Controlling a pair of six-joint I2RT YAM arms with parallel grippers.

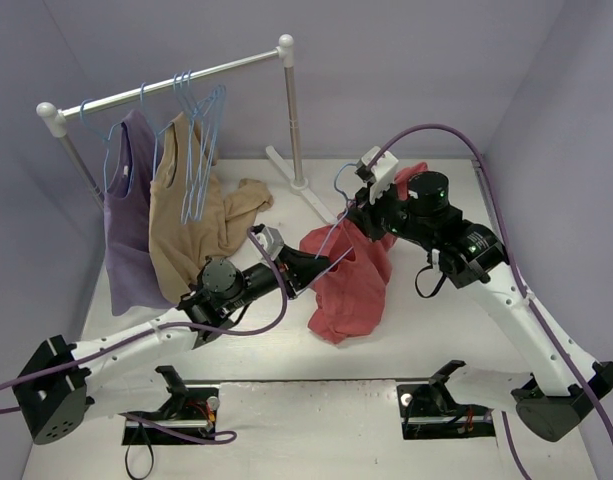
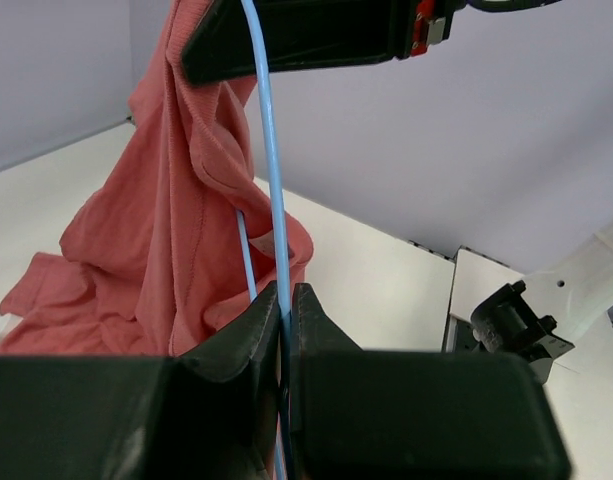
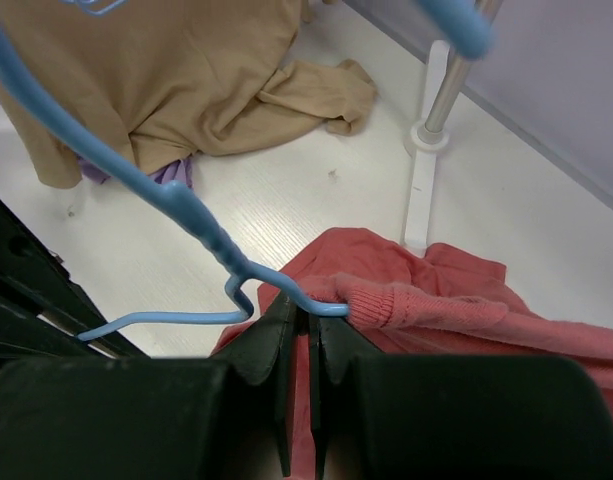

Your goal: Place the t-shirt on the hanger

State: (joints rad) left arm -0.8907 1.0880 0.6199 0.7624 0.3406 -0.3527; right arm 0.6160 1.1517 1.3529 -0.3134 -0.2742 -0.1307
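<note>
The coral-red t-shirt (image 1: 351, 285) hangs in a bunch at mid-table, its lower part resting on the surface. The light-blue hanger (image 1: 338, 182) is up beside it, hook at the top, one arm pushed into the shirt's ribbed neck (image 3: 406, 300). My left gripper (image 1: 316, 262) is shut on the hanger's lower wire (image 2: 276, 220), the shirt (image 2: 166, 240) hanging to its right. My right gripper (image 1: 362, 214) is shut on the shirt's top edge, and the hanger wire (image 3: 201, 225) lies across its fingertips (image 3: 286, 320). It also shows at the top of the left wrist view (image 2: 306, 35).
A clothes rack (image 1: 186, 80) stands at the back left with several spare blue hangers (image 1: 201, 130), a lilac top (image 1: 126, 220) and a tan garment (image 1: 191, 215) that trails onto the table (image 3: 186, 70). The rack's post and foot (image 3: 426, 140) stand just behind the shirt.
</note>
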